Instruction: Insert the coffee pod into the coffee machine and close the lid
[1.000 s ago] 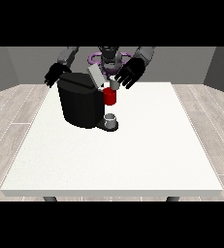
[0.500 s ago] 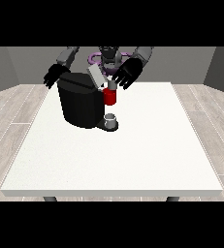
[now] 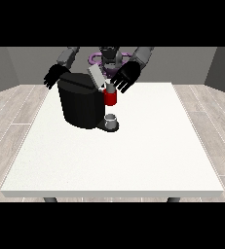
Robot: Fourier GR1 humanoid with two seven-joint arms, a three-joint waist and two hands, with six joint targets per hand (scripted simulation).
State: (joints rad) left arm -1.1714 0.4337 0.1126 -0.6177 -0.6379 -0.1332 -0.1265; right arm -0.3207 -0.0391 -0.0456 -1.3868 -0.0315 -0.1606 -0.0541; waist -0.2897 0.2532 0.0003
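Grey walls and a pale wooden floor surrounded the white table [image 3: 133, 155] you worked on. At the view's right, the hand [image 3: 125, 78] had its fingers [image 3: 120, 87] spread wide and pointing down, holding the small grey coffee pod, just at 1 o'clock of the red part [image 3: 110, 98] on the front of the coffee machine [image 3: 81, 102]. That red part was the holder for the coffee pod. The grey lid [image 3: 96, 77] stood tilted up at 11 o'clock of the red part. A small grey cup [image 3: 111, 119] sat at 6 o'clock, below it. At the view's left, the other hand [image 3: 54, 77] had relaxed, open fingers, behind the machine's top at 10 o'clock.
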